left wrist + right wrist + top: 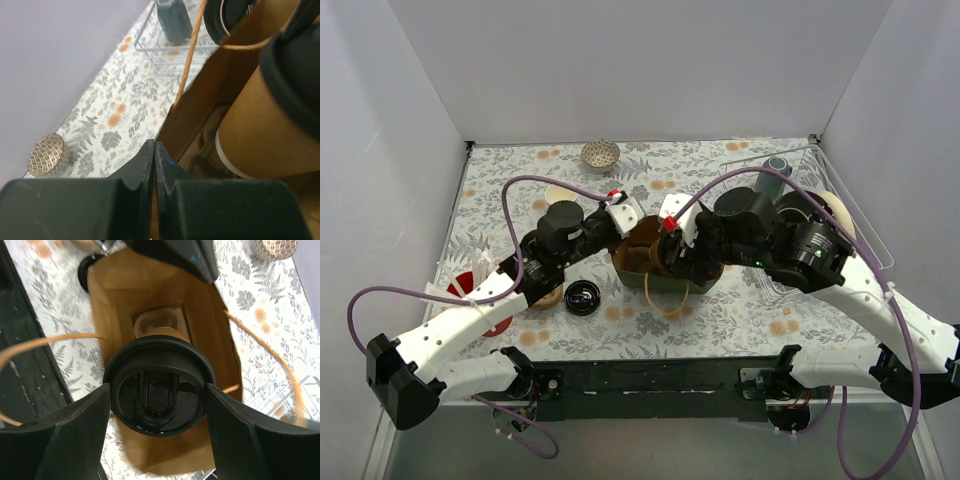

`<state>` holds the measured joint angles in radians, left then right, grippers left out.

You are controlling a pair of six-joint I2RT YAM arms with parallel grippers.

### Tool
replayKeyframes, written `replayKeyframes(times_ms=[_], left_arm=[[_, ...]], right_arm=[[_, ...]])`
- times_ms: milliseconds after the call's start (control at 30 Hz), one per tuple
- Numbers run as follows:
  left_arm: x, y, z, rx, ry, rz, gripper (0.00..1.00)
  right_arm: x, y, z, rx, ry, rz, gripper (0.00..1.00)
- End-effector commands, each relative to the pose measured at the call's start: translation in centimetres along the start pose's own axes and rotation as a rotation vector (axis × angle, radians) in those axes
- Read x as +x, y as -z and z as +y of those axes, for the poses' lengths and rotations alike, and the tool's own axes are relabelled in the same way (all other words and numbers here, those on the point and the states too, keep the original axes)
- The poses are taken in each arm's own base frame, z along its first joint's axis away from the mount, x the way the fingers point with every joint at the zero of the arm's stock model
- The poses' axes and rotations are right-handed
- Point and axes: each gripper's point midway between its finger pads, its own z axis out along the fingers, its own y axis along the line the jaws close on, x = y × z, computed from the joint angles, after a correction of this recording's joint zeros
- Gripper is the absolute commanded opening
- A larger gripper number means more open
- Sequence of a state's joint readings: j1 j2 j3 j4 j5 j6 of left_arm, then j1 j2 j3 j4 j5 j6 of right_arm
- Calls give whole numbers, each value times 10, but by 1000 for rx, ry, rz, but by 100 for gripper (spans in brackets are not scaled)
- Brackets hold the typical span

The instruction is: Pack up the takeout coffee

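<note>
I have the right gripper (158, 400) spread wide around the takeout coffee (159, 390), one finger pressed to each side of its black sip lid, so the cup hangs between my jaws. Directly below that grip the open mouth of the paper bag (125, 285) gapes, and the cup's tan body points down into the brown interior. My left gripper (154, 160) is pressed fully together, pinching the bag's rim just in front of its fingertips, with the cup right beside it inside the bag wall. Past the left fingers, a small patterned bowl (46, 154) sits by the wall, and a grey-blue mug (173, 20) stands in a wire rack (150, 47) farther ahead. From above, a spare black lid (582, 298) lies on the floral tablecloth (740, 310) beside the left arm
</note>
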<state>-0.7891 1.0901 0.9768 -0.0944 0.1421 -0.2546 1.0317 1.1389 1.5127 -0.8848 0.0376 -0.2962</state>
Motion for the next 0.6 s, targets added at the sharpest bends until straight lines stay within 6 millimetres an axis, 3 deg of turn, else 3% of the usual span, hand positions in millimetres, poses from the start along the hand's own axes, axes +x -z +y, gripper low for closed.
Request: replayKeyframes(times_ms=[0, 67, 167, 300, 367, 400, 567], left_arm=[[-31, 12, 10, -68, -27, -157, 0], [-34, 14, 14, -93, -54, -187, 0], [-22, 11, 13, -98, -87, -164, 0], [-26, 9, 10, -85, -64, -191, 0], [-30, 10, 10, -90, -21, -202, 0], [-32, 12, 11, -97, 0, -211, 0], [-38, 16, 10, -100, 78, -234, 0]], right_arm=[[11, -20, -8, 44, 88, 52, 33], [0, -21, -13, 57, 96, 36, 33], [-21, -21, -23, 75, 117, 21, 33], [10, -42, -16, 32, 156, 153, 32], [17, -41, -20, 61, 177, 145, 32], [33, -42, -18, 68, 189, 164, 32], [44, -47, -25, 128, 257, 143, 30]])
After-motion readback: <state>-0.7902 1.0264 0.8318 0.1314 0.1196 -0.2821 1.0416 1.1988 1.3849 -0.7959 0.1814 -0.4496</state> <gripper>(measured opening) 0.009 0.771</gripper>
